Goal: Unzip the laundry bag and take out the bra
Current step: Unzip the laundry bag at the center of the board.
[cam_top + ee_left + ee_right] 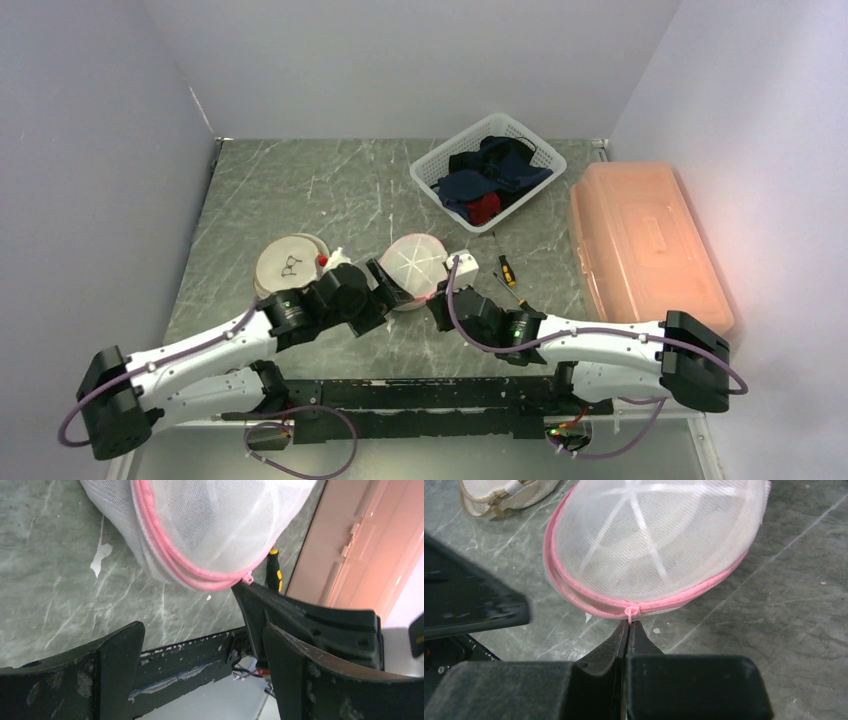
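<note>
**Zipper pull pinched at the mesh laundry bag**

The white mesh laundry bag (415,262) is seen lying dome-up near the middle of the grey marbled surface (300,190), with a pink zipper (704,592) running round its lower edge. A pale form can be made out through the mesh, but it cannot be identified. The pink zipper pull (631,612) hangs at the bag's near edge.

The right fingers (611,645) are pressed fully together, and the lower end of the pull is caught between their tips. They are held low, just in front of the bag, level with its rim.

The left fingers (120,650) are spread wide and nothing is held between them. They are placed just beside the bag, on its left as seen from above, and no part of the bag lies in the gap between them.

A round cream pouch (290,265) is laid on the surface to the left of the bag, a short way from it, with part of its rim visible in the right wrist view. A screwdriver (508,272) with a yellow and black handle lies just to the right of the bag. Behind the bag and to its right, a white plastic basket (430,165) is filled with dark blue, black and red clothes. Further right of the bag, well apart from it, a salmon-pink lidded box (640,240) is set with its lid shut.
</note>
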{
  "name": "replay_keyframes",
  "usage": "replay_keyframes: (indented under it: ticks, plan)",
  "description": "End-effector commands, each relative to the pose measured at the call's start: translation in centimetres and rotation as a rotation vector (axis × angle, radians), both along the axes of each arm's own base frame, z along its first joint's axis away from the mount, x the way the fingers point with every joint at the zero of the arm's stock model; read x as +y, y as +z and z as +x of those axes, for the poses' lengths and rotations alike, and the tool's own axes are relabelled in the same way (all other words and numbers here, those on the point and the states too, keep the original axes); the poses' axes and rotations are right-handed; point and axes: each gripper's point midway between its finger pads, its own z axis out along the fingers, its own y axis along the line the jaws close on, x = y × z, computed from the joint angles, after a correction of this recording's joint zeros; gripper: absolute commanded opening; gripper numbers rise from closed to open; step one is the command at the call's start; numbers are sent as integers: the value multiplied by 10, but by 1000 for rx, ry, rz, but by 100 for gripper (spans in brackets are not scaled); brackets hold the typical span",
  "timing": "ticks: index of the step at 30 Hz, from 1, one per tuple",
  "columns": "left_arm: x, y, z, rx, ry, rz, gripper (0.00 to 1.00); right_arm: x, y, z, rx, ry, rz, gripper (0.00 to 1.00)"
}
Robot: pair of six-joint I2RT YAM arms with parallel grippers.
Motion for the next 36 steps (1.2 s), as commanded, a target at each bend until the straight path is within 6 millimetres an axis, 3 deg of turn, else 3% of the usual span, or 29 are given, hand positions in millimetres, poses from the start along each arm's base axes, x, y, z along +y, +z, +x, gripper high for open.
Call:
replay_keyframes:
  ticks: [1,8,14,19,25,26,36]
  plan:
    - [-26,21,27,-22,105,-114,94,19,25,2,-22,38,77,0]
    - [-38,-9,44,70,198,-39,83,21,25,-5,-30,97,71,0]
    - [-41,-19,55,67,238,-14,70,19,25,-12,-34,137,83,0]
    - [-38,-21,61,47,262,6,49,16,27,-16,-37,152,103,0]
    - [-36,-20,64,19,257,34,7,10,23,-17,-35,145,88,0]
    - [-36,-18,65,13,252,40,3,7,23,-16,-39,138,82,0]
    - [-48,21,68,-146,87,53,3,-27,22,7,-28,29,14,0]
